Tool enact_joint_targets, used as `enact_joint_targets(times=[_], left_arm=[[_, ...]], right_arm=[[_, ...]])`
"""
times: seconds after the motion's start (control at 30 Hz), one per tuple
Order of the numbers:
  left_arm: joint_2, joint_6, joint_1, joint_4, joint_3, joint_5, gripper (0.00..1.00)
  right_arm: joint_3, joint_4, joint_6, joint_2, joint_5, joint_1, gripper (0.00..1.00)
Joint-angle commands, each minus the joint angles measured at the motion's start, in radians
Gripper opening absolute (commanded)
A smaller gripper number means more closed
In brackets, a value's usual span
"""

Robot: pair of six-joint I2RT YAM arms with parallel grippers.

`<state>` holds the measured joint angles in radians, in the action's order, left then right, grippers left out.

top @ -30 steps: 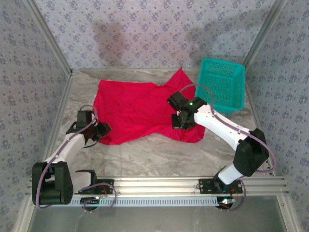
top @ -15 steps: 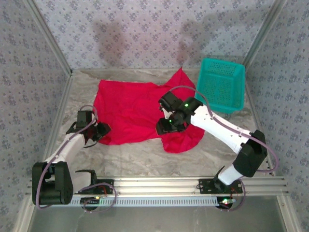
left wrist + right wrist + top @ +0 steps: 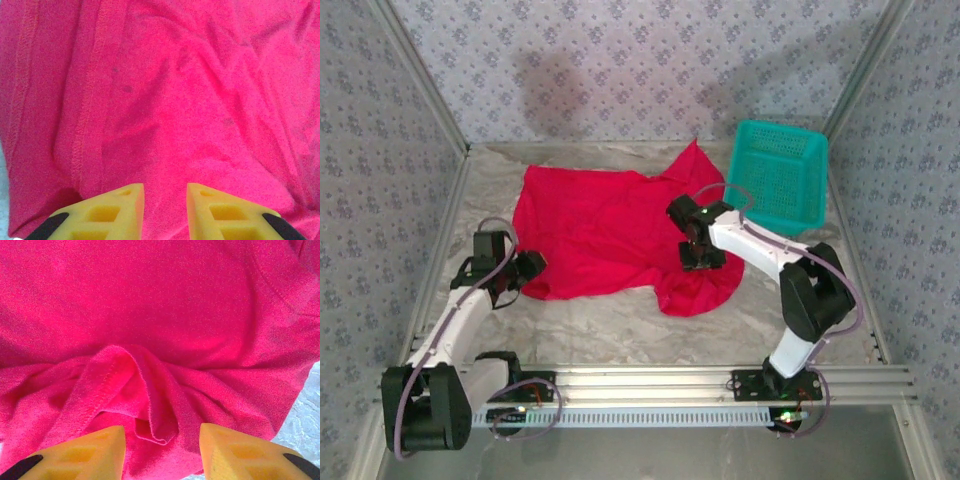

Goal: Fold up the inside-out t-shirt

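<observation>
Top external, shirt: the inside-out t-shirt point(image 3: 600, 230) lies spread and rumpled over the middle of the table point(image 3: 620, 325), reaching toward the far edge
Shirt outline: one corner runs to a point at the far right, and a rounded flap reaches toward the near edge, right of centre
Shirt detail: in the left wrist view a stitched seam point(image 3: 79, 140) runs down the cloth; in the right wrist view a hemmed fold point(image 3: 150, 405) stands up from the surface
Right gripper: the right gripper point(image 3: 162, 437) sits over the right part of the shirt, just on the far side of the rounded flap; its yellow fingers are spread wide, and the raised fold lies between them unpinched
Left gripper: the left gripper point(image 3: 165, 192) is at the shirt's left edge, toward the near side; it is released, fingers apart, with flat red cloth under the gap; whether the tips touch the cloth cannot be told
Basket: a teal mesh basket point(image 3: 778, 175) stands in the far right corner of the table, just beside the pointed corner
Table: pale marbled surface, bare along the near edge
</observation>
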<state>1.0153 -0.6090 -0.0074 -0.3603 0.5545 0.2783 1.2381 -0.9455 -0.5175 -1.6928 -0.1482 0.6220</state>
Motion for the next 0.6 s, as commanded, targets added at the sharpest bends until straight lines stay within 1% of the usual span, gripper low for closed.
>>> enact_joint_targets(times=[0.0,0.13,0.27,0.3,0.33,0.37,0.43,0.47,0.57], left_arm=[[-0.012,0.023,0.007,-0.031,-0.006,-0.044,0.27],[-0.01,0.002,0.018,-0.036,-0.005,-0.063,0.25],[0.01,-0.01,0.032,-0.047,0.001,-0.066,0.24],[0.012,-0.014,0.035,-0.049,0.002,-0.064,0.24],[0.012,-0.016,0.035,-0.051,0.004,-0.067,0.24],[0.012,-0.018,0.037,-0.055,0.006,-0.073,0.24],[0.011,-0.018,0.039,-0.075,0.016,-0.094,0.26],[0.011,-0.018,0.038,-0.084,0.018,-0.102,0.28],[0.021,-0.017,0.039,-0.088,0.014,-0.09,0.33]], right_arm=[[-0.024,-0.013,0.009,-0.002,-0.069,0.018,0.44],[-0.076,0.014,0.022,-0.008,-0.055,0.015,0.45],[-0.091,0.046,0.032,-0.032,-0.028,-0.002,0.44],[-0.093,0.056,0.032,-0.038,-0.015,-0.008,0.42],[-0.092,0.064,0.031,-0.045,-0.005,-0.013,0.36],[-0.088,0.066,0.031,-0.049,-0.002,-0.015,0.28],[-0.07,0.048,0.029,-0.054,-0.007,-0.016,0.02],[-0.058,0.031,0.024,-0.048,-0.019,-0.015,0.0],[-0.014,-0.036,0.019,0.003,-0.055,-0.008,0.0]])
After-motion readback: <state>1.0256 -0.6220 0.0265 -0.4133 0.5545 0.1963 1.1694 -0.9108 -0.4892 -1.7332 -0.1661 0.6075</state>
